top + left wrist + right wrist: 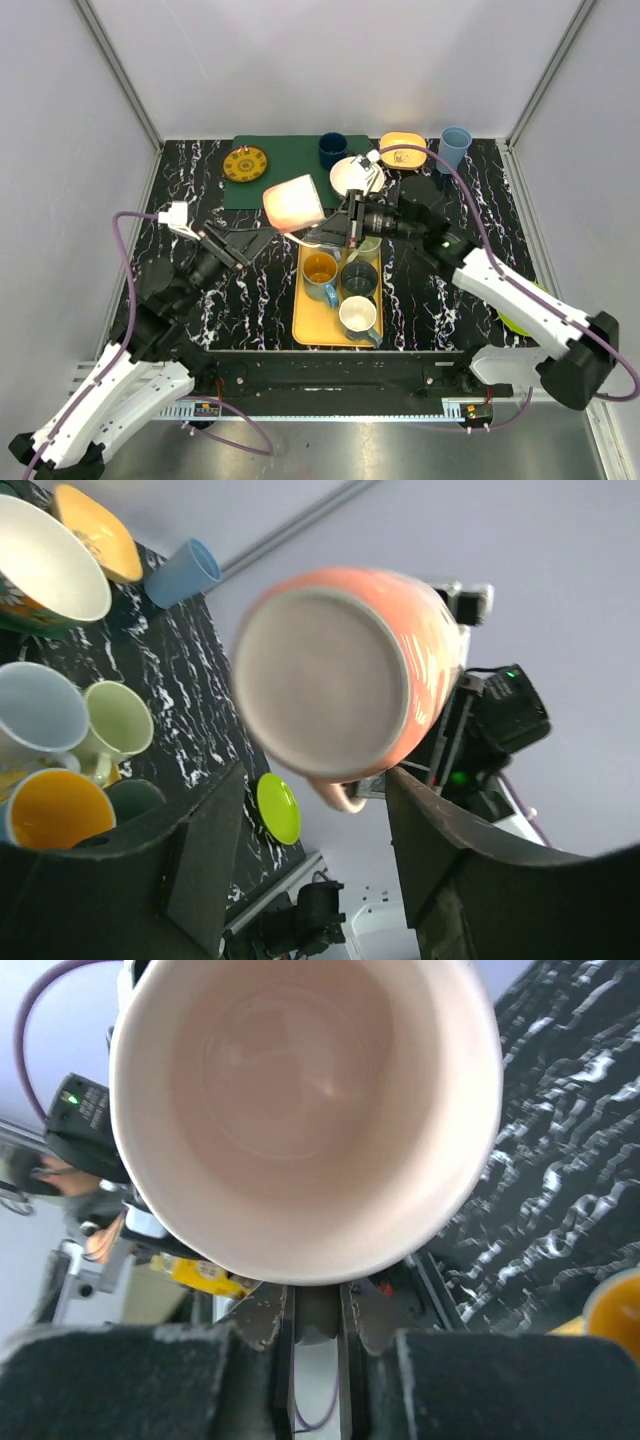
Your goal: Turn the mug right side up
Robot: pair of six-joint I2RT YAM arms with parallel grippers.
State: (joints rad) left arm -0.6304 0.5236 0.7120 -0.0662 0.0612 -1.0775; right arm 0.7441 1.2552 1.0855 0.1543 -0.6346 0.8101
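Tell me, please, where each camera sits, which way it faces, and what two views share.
Top external: above and behind the arms, looking down on the table; both arms show, left gripper and right gripper at the pink mug.
Left wrist: on the left arm, facing the mug's base; its own open fingers frame it.
Right wrist: on the right arm, facing into the mug's mouth; its own fingers pinch the handle.
Shared: all three see the mug, the wrist cameras from opposite ends.

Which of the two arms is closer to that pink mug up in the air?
Right. The right gripper pinches the handle of the pink mug; the left gripper sits open at its base, apparently not gripping.
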